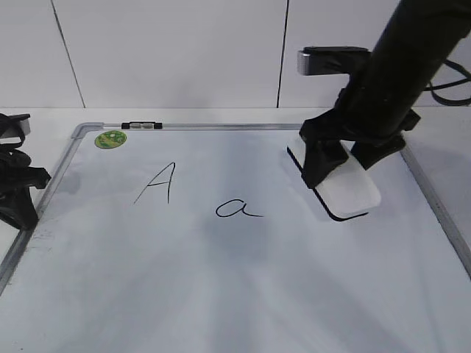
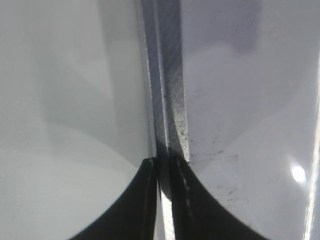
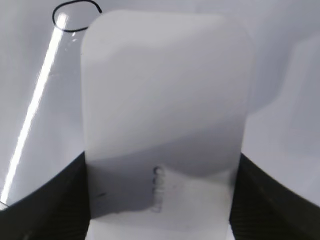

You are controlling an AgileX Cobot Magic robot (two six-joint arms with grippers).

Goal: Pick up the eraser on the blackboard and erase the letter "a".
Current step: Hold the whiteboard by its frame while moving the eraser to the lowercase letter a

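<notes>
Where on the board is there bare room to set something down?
The whole near half of the board, below the "a", is bare. So is the strip between the "A" and the left frame. The far right is crowded: the right pincer grips the eraser.

A pale, paneled wall (image 1: 169, 51) split by thin dark vertical seams rises behind the white worktop (image 1: 221, 116), all evenly and softly lit.
</notes>
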